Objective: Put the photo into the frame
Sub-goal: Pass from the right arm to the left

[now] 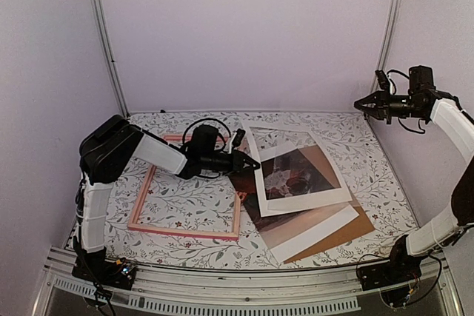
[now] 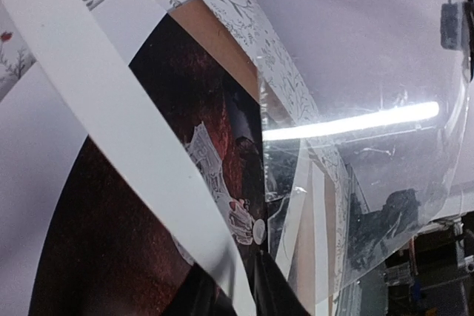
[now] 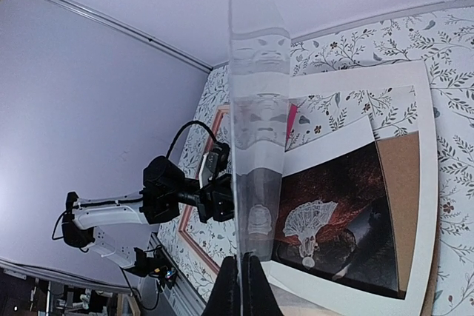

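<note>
The photo [image 1: 296, 172], a dark reddish print with a pale figure, lies right of centre under a white mat [image 1: 285, 137] with a window. The pink frame [image 1: 185, 232] lies flat to the left with the floral table showing through it. My left gripper [image 1: 248, 162] reaches to the mat's left border. In the left wrist view the gripper [image 2: 227, 260] is slightly open at that white strip [image 2: 111, 109], with the photo [image 2: 111, 242] showing on both sides. My right gripper [image 1: 363, 103] is raised at the far right. In the right wrist view it [image 3: 244, 258] is shut on a clear sheet [image 3: 255, 146] seen edge-on.
A brown backing board [image 1: 348, 233] and another white sheet [image 1: 311, 231] stick out from under the mat toward the front right. The clear sheet [image 2: 355, 57] hangs over the right of the stack. Walls and corner posts close in the floral table [image 1: 355, 138].
</note>
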Tool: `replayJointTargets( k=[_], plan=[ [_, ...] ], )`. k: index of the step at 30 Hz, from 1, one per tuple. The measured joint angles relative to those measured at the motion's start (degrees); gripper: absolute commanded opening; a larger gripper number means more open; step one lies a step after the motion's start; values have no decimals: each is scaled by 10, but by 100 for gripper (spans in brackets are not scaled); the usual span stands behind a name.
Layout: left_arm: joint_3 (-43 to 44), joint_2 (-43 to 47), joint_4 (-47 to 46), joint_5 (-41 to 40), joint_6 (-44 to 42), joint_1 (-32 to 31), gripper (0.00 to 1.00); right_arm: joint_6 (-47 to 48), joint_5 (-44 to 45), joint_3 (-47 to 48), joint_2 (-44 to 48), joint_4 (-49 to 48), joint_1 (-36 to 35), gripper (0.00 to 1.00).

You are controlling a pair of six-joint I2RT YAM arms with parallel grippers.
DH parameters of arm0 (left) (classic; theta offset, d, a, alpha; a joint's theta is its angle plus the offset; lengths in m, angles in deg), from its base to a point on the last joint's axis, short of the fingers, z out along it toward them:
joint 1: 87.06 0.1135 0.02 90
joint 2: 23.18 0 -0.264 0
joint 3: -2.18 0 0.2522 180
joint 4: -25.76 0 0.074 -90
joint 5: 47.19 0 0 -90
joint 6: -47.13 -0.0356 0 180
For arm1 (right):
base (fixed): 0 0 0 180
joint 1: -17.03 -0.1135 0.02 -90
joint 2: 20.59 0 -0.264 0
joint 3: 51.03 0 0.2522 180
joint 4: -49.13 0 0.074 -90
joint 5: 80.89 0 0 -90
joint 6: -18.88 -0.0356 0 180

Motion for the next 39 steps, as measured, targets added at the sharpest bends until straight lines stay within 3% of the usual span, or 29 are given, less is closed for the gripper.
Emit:
replayJointTargets(
  k=[5,11,15,23,31,39],
  plan=[
    [2,3,53,-30,-21,1,54,1,-1,5,1,5,-4,0],
    [7,37,129,-72,-56,3,88,-7,-17,38,3,7,-33,0],
    [-1,101,150,-91,-73,5,98,-17,-30,65,3,0,-55,0],
    [-46,249,149,-99,-116,11,100,-44,-55,99,3,-28,-116,0],
    [-91,293,111,-75,-144,34,100,-87,-82,138,0,-68,-188,0],
    [-161,325,31,-20,-138,63,100,-117,-104,152,-9,-105,-210,0]
  ],
)
